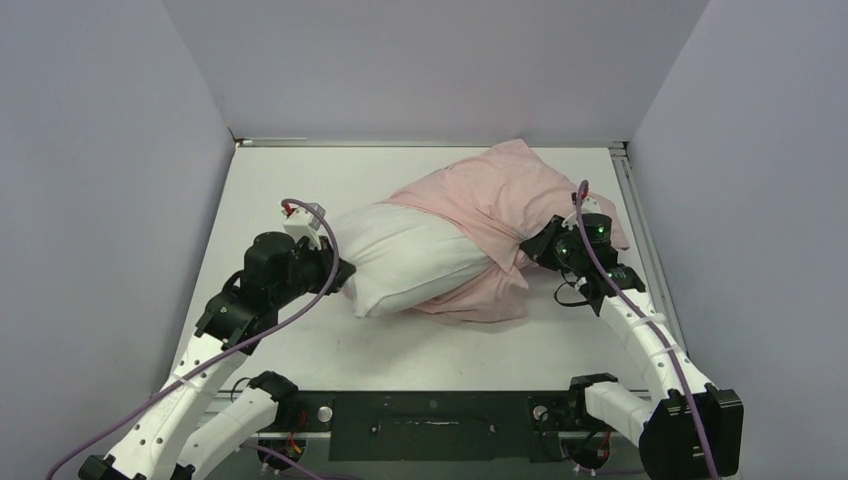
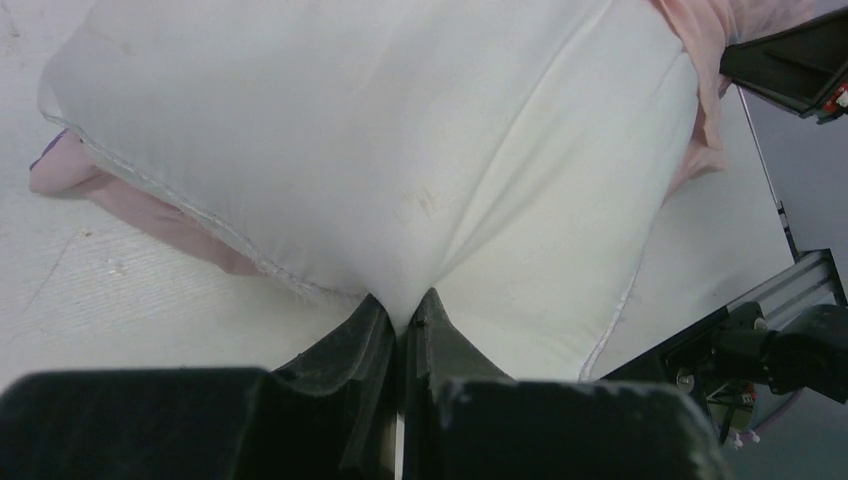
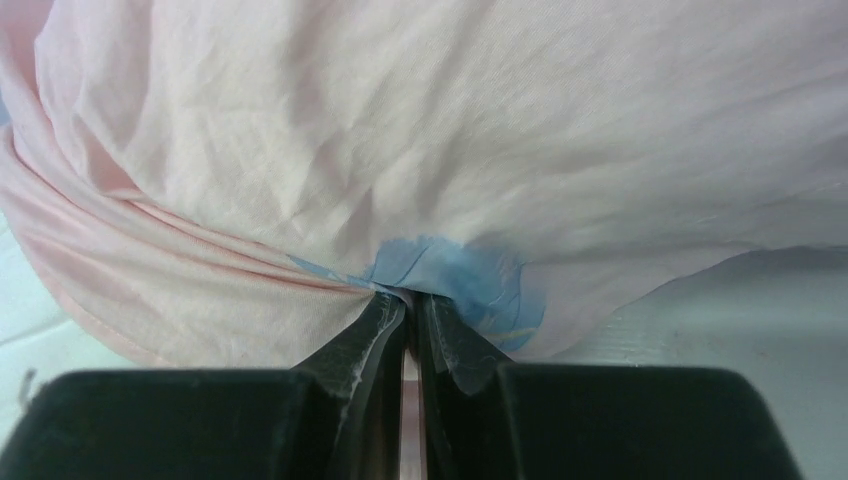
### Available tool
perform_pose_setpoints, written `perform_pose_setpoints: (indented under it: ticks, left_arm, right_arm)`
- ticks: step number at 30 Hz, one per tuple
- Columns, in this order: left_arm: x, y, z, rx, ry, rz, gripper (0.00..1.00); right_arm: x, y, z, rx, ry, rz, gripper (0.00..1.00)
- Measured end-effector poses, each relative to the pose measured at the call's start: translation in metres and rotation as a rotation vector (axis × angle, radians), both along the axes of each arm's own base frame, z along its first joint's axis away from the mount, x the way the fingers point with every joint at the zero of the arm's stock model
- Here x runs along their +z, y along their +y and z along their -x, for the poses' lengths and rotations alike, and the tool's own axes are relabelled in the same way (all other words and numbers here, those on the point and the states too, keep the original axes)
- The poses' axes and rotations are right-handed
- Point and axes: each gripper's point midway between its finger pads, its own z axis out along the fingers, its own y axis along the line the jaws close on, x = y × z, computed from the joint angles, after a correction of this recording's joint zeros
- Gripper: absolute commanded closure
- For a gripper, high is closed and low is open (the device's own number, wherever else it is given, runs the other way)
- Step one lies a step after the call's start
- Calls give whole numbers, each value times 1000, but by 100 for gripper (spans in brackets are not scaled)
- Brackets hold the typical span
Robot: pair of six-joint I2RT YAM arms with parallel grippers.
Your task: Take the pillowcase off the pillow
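**Left side.** The left gripper (image 1: 345,275) is pinching the bare white end of the pillow (image 1: 410,260). In the left wrist view its fingers (image 2: 375,330) are pressing together on a tuck of the white cover (almost no gap is showing between them). A purple cable (image 1: 310,215) is looping over this wrist.

**Centre.** The pillow is lying on the white table (image 1: 290,185), slanting from near left to far right. Its left half is showing uncovered. Its right half is sitting inside the pillowcase (image 1: 500,200), pale pink face up. The fabric is bunching into a thick band across the pillow's middle, between the two grippers. A pink fold (image 2: 130,205) is lying on the table under the pillow's edge.

**Right side.** The right gripper (image 1: 530,248) is clamping a gathered fold of the pillowcase. Its fingers (image 3: 380,325) are closing on a blue printed patch (image 3: 470,280).

**Surroundings.** Grey walls (image 1: 100,150) are enclosing the table on three sides. An aluminium rail (image 1: 640,230) is running along the right edge, close behind the right wrist. A black mounting plate (image 1: 430,425) is lying between the arm bases.
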Motion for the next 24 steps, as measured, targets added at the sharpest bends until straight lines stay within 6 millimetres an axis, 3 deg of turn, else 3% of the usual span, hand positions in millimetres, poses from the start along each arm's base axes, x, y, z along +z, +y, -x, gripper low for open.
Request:
perform_pose_setpoints:
  ticks: [4, 5, 7, 11, 15, 19, 24]
  left_arm:
    - [2, -8, 4, -60, -11, 21, 99]
    - [-2, -10, 6, -77, -6, 27, 95]
    - [-16, -14, 9, -106, 16, 40, 84]
    - [-54, -21, 20, -160, 108, 53, 51]
    - [-68, -22, 18, -163, 163, 33, 29]
    - [-48, -22, 6, -158, 136, 15, 12]
    - [13, -24, -28, -131, -5, -4, 9]
  right_arm:
    - [3, -9, 0, -10, 18, -38, 94]
    - [2, -10, 1, -6, 23, -43, 94]
    - [-1, -10, 3, 4, 41, -47, 90]
    - [-9, -14, 10, 20, 74, -31, 76]
    - [-16, -24, 16, 13, 110, 12, 56]
    - [-3, -29, 18, 22, 106, 53, 35]
    - [40, -33, 14, 30, 19, 95, 17]
